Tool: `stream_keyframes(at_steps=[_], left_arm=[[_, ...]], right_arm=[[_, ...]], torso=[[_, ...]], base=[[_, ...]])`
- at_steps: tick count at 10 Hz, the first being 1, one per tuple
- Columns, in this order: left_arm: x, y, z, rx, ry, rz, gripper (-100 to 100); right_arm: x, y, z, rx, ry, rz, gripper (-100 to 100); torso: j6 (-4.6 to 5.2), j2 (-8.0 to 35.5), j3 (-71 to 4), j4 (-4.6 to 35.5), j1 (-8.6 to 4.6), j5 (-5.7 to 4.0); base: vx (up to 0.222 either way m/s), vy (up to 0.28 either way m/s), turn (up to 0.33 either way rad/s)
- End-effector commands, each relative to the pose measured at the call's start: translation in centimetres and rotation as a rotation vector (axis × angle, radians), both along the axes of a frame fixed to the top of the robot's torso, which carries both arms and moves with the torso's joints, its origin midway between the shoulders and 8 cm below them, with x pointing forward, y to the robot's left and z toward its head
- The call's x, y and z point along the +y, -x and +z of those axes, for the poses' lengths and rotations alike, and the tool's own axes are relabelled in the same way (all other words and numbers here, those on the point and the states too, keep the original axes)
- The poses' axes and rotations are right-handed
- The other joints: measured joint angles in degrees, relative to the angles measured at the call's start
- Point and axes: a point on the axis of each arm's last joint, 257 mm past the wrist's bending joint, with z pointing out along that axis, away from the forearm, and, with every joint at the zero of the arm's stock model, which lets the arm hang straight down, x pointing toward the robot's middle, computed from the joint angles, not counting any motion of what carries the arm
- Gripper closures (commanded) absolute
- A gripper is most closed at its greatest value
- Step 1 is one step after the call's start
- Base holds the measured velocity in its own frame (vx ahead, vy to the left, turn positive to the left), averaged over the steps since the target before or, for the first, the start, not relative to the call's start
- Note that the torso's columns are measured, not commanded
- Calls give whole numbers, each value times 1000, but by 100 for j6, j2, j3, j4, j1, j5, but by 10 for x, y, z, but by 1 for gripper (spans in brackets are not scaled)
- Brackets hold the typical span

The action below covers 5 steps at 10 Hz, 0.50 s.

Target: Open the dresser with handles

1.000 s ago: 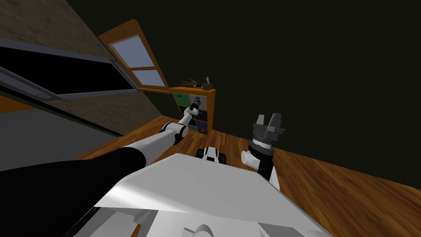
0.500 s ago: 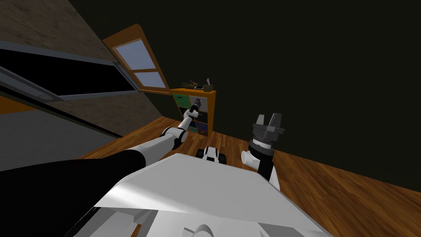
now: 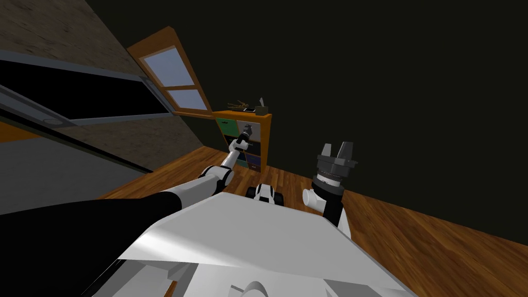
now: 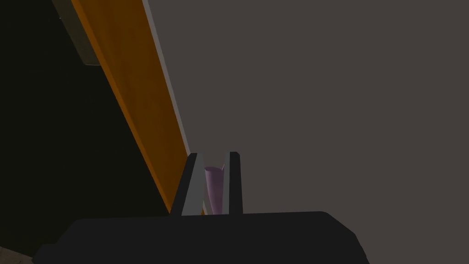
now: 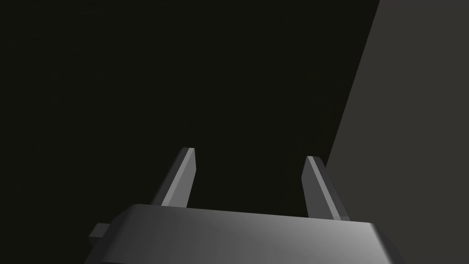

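Dresser: an orange-framed dresser (image 3: 265,139) stands at the far side of the room against a dark wall, a little left of centre in the head view; its front is split into small drawer fronts of different colours, among them a green drawer front (image 3: 225,125) at the upper left.
Handle: in the left wrist view a pale purple handle (image 4: 214,190) stands out from a flat grey drawer front (image 4: 320,114), just beside the dresser's orange frame edge (image 4: 137,105).
Left end effector: the left end effector (image 4: 215,155) is at the upper right part of the dresser's front; its two fingers (image 4: 194,188) are drawn narrow, with the purple handle clamped between them; in the head view it (image 3: 249,126) shows small and dark against the dresser front.
Left arm: the left arm (image 3: 206,178) is stretched out long from the near left toward the dresser, white with dark joints.
Dresser top: a few small items (image 3: 248,107) lie on the top; a small box stands at the right end; the others are too small to name.
Window: an orange-framed window (image 3: 175,77) sits on the wall to the left of the dresser, above its top.
Floor: a wood plank floor (image 3: 412,232) runs from the dresser's foot to the near right.
Right end effector: the right end effector (image 3: 336,146) is raised near the body, to the right of the dresser and well apart from it; its fingers (image 5: 181,176) are spread wide with nothing between them.
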Motion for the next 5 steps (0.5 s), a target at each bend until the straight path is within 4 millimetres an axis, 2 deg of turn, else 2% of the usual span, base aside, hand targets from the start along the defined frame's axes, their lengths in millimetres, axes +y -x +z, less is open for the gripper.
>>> stream_keyframes(at_steps=[1,2,3,5], left_arm=[[7,12,-27,30,-1,12,100],[8,12,-28,33,-1,12,100],[-13,21,-30,41,-6,-12,100],[-11,32,-23,20,-6,-12,100]], right_arm=[[0,0,0,0,0,0,0],[0,0,0,0,0,0,0],[0,0,0,0,0,0,0],[0,0,0,0,0,0,0]], torso=[[0,7,5,-4,-1,2],[-6,21,16,-11,2,7],[-12,29,23,-15,7,12],[2,4,6,-14,1,7]], base=[[10,3,-12],[6,2,-9],[102,24,55],[86,16,13]])
